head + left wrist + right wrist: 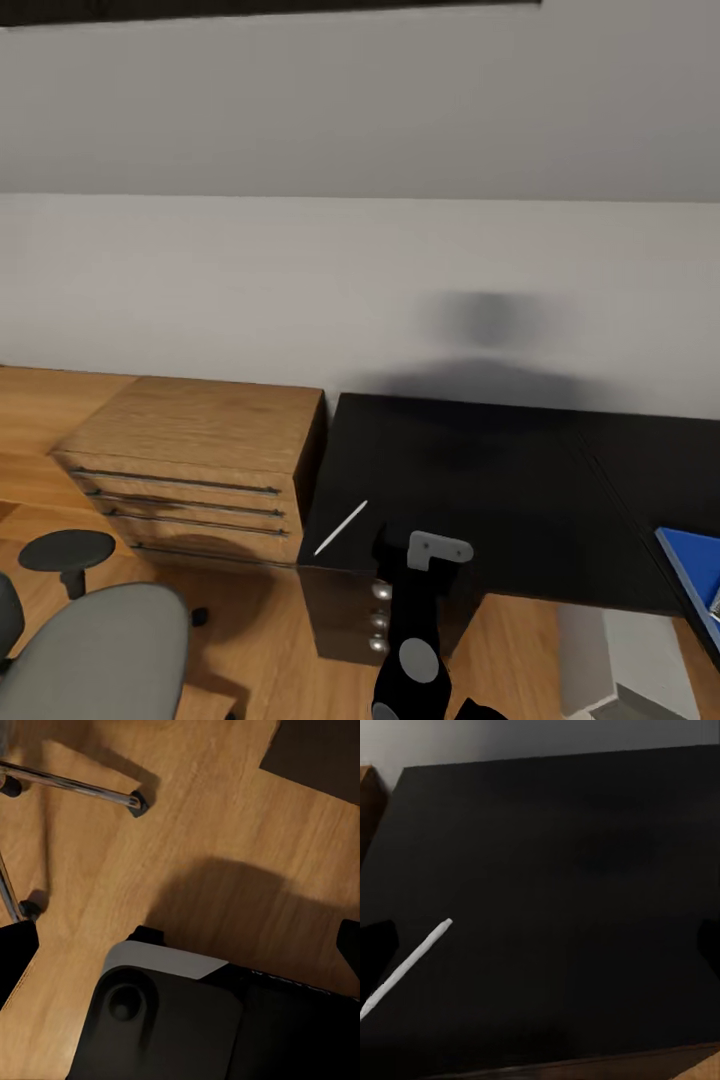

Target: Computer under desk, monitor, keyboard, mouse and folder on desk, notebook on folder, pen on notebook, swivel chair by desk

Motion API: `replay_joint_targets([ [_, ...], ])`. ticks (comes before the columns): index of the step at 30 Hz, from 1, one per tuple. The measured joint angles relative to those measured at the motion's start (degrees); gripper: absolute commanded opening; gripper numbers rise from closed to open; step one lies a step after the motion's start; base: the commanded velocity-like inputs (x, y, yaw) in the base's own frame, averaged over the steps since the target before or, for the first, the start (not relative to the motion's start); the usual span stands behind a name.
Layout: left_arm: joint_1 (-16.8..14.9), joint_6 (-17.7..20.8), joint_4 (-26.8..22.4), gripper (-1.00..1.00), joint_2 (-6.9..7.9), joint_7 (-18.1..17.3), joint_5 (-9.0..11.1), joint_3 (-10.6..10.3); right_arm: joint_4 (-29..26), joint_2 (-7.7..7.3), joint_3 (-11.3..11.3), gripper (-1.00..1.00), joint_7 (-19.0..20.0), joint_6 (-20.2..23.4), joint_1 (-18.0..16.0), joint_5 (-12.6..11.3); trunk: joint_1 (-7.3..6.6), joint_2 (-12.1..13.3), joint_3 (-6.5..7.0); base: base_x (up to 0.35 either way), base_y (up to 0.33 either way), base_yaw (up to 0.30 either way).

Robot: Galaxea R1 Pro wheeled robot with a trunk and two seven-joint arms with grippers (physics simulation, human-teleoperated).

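The right gripper hangs spread wide over the desk, holding nothing, the pen lying near one fingertip. The left gripper, equally wide and empty, faces the wooden floor. The folder lies on the desk's far right.

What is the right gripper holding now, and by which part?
Nothing is held. The right gripper is open above the desk, and the pen lies on the desk, not between its fingertips.

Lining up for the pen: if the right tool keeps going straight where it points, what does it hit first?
Probably the bare black desk top; the pen lies off to one side of that line, though depth is unclear.
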Motion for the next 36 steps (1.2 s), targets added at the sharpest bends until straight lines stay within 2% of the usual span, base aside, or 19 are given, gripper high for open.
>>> replay_joint_targets([
  [6,0.03,-0.33,0.01,1.00,0.00,-0.01,-0.05,-0.07,-0.01,0.03,0.00,1.00,0.00,0.00,0.00,0.00,0.00,0.00,-0.02,0.122,0.210,0.067],
  [15,0.02,-0.43,-0.24,1.00,-0.11,-0.04,-0.10,-0.53,0.10,-0.02,-0.13,1.00,0.46,-0.02,0.00,0.12,0.01,0.00,-0.02,0.013,0.021,0.006],
  [20,0.03,-0.54,-1.25,1.00,-0.15,-0.01,-0.72,-2.46,0.95,-0.08,-0.31,1.00,0.59,0.00,0.00,0.22,0.01,0.00,-0.02,0.002,0.003,0.001],
  [21,0.03,-0.07,-8.92,1.00,0.00,0.03,-1.11,-4.48,4.64,0.20,-0.84,1.00,2.68,-0.14,-0.34,0.30,0.02,0.01,-0.02,0.000,0.000,0.000],
  [22,0.02,0.05,-12.40,1.00,0.03,0.05,-1.27,-4.66,5.39,0.27,-0.99,1.00,3.30,-0.14,-0.51,0.33,0.01,0.00,-0.02,0.000,0.000,0.000],
  [23,0.03,0.17,-13.66,1.00,0.05,0.07,-1.23,-4.75,5.96,0.31,-1.18,1.00,3.94,-0.09,-0.78,0.30,0.01,0.00,-0.02,0.000,0.000,0.000],
  [25,0.06,1.12,-17.33,1.00,0.06,0.09,-1.29,-4.95,7.91,0.43,-2.67,1.00,6.05,0.13,-2.71,0.19,0.01,0.00,-0.02,0.000,0.000,0.000],
  [28,0.05,4.42,-22.31,1.00,0.09,0.10,-1.35,-5.03,11.48,0.95,-6.27,1.00,8.54,0.47,-6.52,0.03,0.01,0.00,-0.02,0.000,0.000,0.000],
  [31,0.05,9.96,-28.01,1.00,0.07,0.08,-1.40,-4.91,19.16,2.54,-11.13,1.00,12.07,1.32,-12.16,-0.12,0.02,0.01,-0.01,0.000,0.000,0.000],
  [33,0.05,11.52,-29.66,1.00,-0.02,0.09,-1.40,-4.92,22.95,3.05,-12.98,1.00,13.91,1.86,-14.70,-0.18,0.02,0.00,-0.02,0.000,0.000,0.000],
  [35,0.02,13.23,-32.28,1.00,-0.54,0.12,-1.41,-4.98,31.16,3.69,-15.87,1.00,18.16,2.58,-19.65,-0.22,0.02,0.01,-0.01,0.000,0.000,0.000],
  [36,0.02,13.52,-33.08,1.00,-0.76,0.12,-1.41,-4.99,33.41,3.83,-16.45,1.00,19.35,2.69,-20.89,-0.26,0.02,0.00,-0.02,0.000,0.000,0.000],
])
